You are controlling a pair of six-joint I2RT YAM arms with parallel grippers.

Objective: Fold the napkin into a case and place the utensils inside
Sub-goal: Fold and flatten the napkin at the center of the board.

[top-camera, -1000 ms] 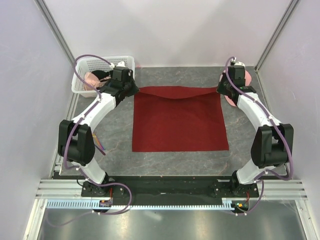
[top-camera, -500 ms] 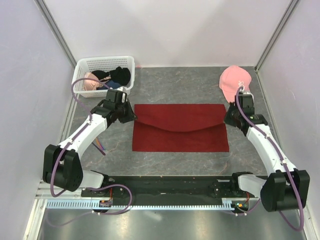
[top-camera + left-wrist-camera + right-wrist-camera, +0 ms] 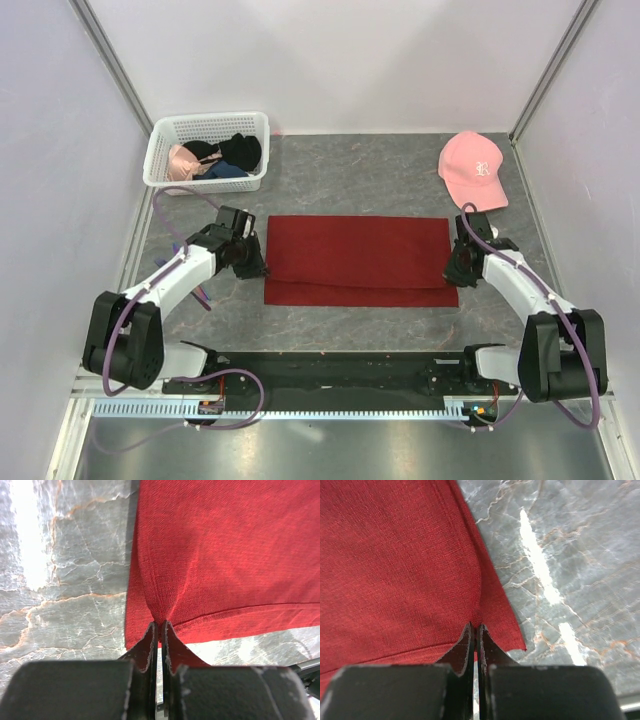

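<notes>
Red napkin lies doubled between my left tool and right tool, each clamped on its upper layer.

Table: napkin at centre, folded double, long sides running left to right. Top layer's near edge lies just short of bottom layer's near edge.
Left gripper at napkin's left side, on near corner of top layer.
Right gripper at opposite corner on right side.
Basket at far-left corner, behind and left of napkin.
Garments inside basket, apparently bundled together.
Cap at far right, behind right gripper, apart from napkin.
</notes>
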